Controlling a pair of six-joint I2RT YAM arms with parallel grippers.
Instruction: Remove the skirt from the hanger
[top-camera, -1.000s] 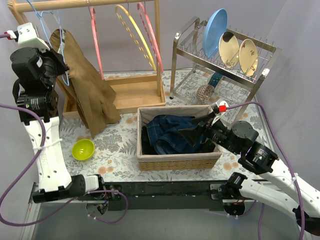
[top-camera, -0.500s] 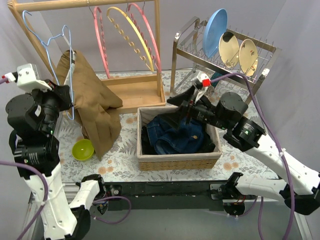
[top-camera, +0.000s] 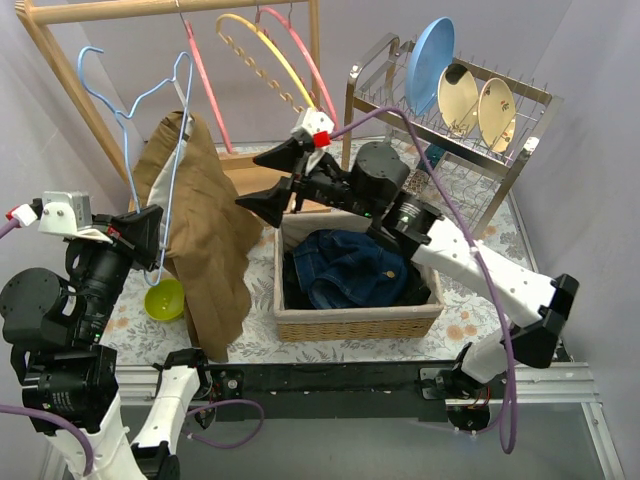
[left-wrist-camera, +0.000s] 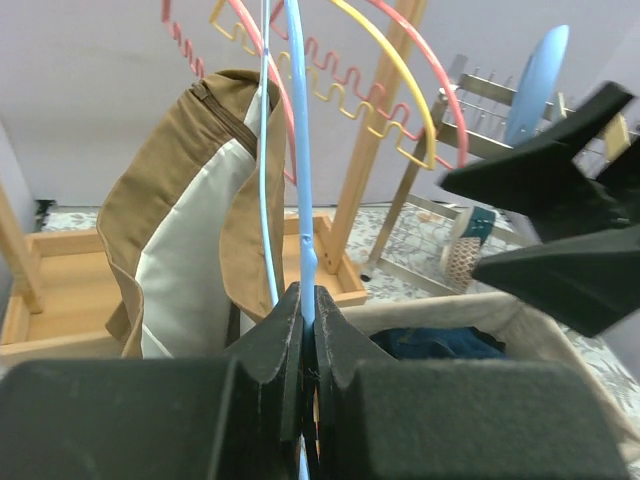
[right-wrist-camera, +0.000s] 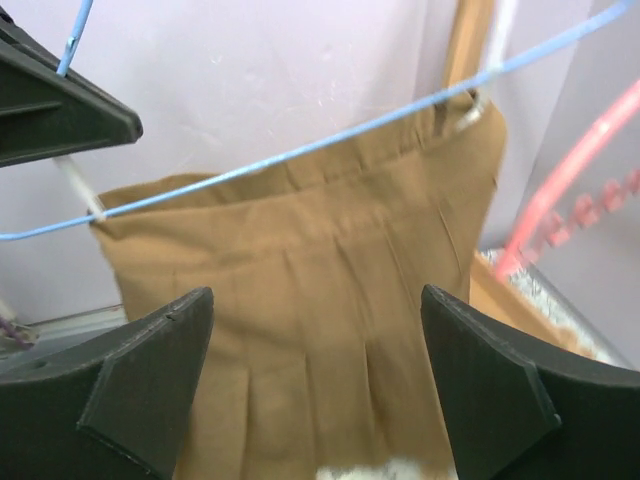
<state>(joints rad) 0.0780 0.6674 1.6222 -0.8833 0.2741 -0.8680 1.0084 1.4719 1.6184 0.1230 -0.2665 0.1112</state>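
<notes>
From above, the left claw (top-camera: 152, 238) is pinching the blue hanger (top-camera: 130, 105), out to the left of the basket (top-camera: 355, 322). The brown skirt (top-camera: 205, 235) is hanging from it, just left of the basket. The right claw (top-camera: 262, 185) is gaping wide over the basket's far left corner, near the skirt but not touching it.

At the left wrist, the fingers (left-wrist-camera: 285, 330) are squeezing the hanger wire.

At the right wrist, the open jaws are framing the skirt, and the clips (right-wrist-camera: 80, 187) are gripping its waistband. So nothing looks freed yet. The wooden rack (top-camera: 314, 60) is crowding in behind the basket.
</notes>
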